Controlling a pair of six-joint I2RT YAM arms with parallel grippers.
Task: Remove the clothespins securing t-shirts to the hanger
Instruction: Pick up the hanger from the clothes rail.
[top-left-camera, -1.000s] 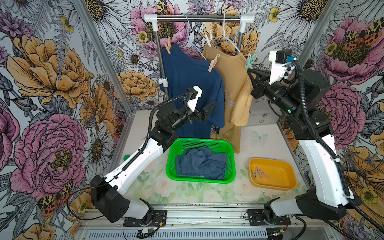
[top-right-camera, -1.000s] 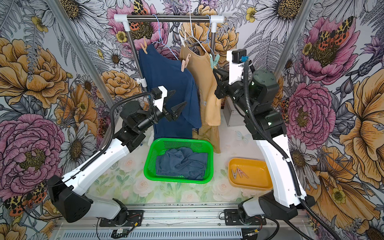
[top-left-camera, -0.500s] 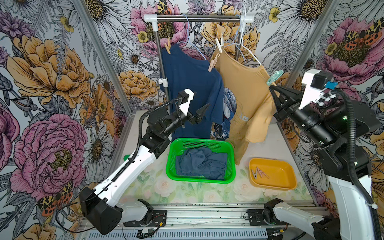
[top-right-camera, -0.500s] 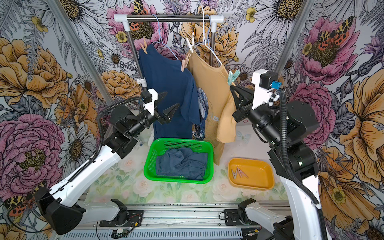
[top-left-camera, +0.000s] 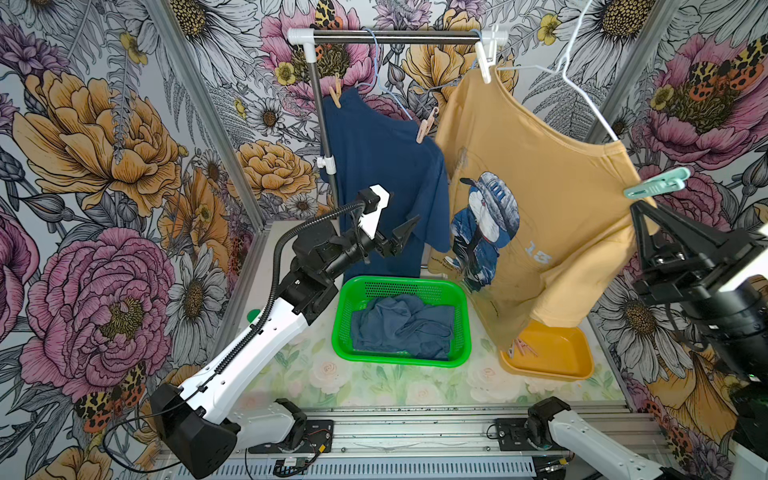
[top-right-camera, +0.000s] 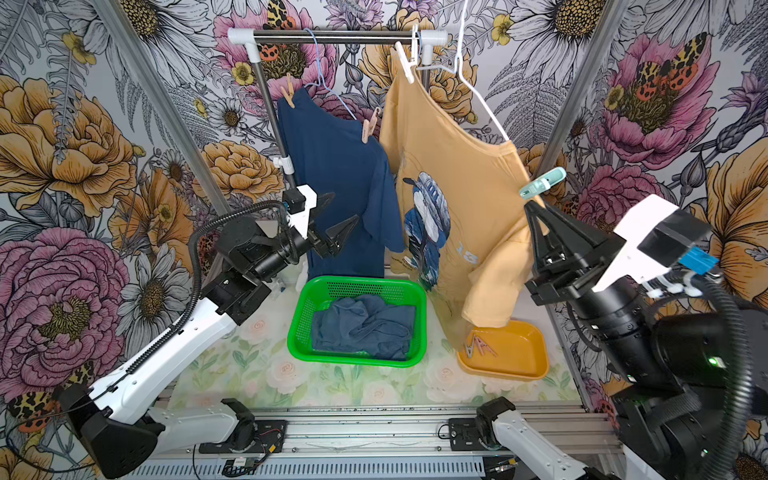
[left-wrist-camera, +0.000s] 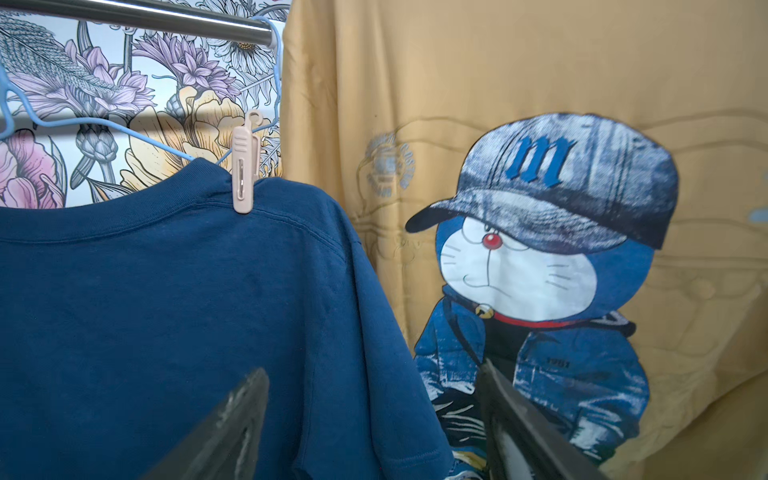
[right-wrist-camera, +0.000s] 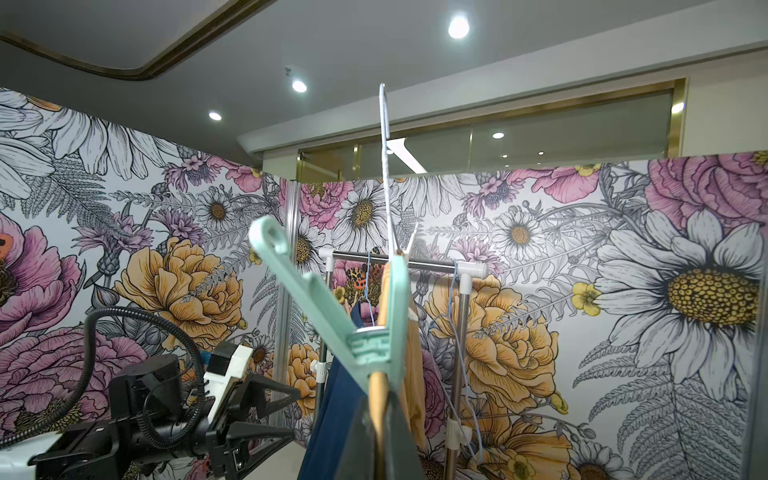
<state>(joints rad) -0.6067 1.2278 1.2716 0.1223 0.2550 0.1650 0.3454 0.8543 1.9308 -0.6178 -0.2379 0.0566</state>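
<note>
Floral tabletop (top-left-camera: 291, 374), tray (top-left-camera: 579, 357) corner behind t-shirt (top-left-camera: 561, 187)

Two navy cloth t-shirts (top-left-camera: 382, 174), one tan cloth t-shirt (top-left-camera: 573, 174), four clipped pastel plastic clothespins (top-left-camera: 424, 124), one green plastic basket (top-left-camera: 343, 324), one yellow tray (top-left-camera: 557, 353)

rail (top-left-camera: 395, 36): shiny metal | green basket (top-left-camera: 395, 358): glossy plastic | tan t-shirt (top-left-camera: 561, 174): matt cloth

The tan t-shirt (top-left-camera: 561, 187) hides one corner of the yellow tray (top-left-camera: 548, 376)
</note>
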